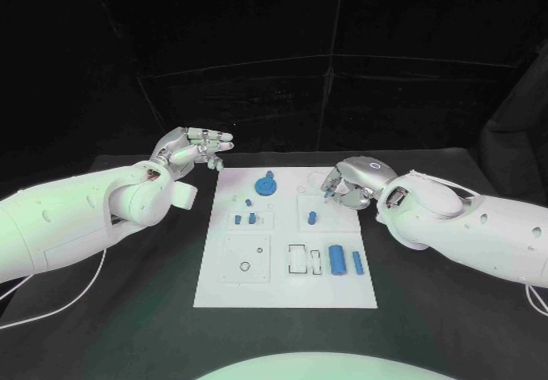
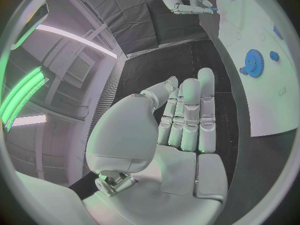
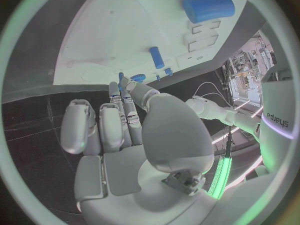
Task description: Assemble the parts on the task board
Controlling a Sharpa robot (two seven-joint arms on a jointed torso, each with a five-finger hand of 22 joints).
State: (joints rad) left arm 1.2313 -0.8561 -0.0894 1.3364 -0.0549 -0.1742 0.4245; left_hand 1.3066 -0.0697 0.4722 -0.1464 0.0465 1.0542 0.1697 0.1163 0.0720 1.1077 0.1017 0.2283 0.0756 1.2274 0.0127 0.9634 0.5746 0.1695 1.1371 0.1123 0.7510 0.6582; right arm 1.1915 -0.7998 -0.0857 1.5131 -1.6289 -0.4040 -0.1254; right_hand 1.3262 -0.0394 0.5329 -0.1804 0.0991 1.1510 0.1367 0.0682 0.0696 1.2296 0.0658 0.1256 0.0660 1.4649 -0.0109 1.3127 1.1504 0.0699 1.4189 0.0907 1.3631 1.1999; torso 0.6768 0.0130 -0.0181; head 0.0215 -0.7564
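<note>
The white task board (image 1: 286,277) lies in the middle of the black table. A blue gear (image 1: 265,185) stands near its far edge, with several small blue pegs (image 1: 248,216) just before it. A thick blue cylinder (image 1: 337,259) and a slimmer blue bar (image 1: 357,263) lie at the board's near right. My right hand (image 1: 348,182) hovers over the board's far right corner and pinches a small blue peg (image 3: 120,77) between thumb and finger. My left hand (image 1: 194,149) is raised off the board's far left corner, with its fingers (image 2: 187,110) stretched out and nothing in it.
A square outlined panel (image 1: 247,259) and two rectangular slots (image 1: 305,259) mark the board's near half. Black table surface (image 1: 114,317) surrounds the board on all sides. A white cable (image 1: 69,293) trails under the left arm.
</note>
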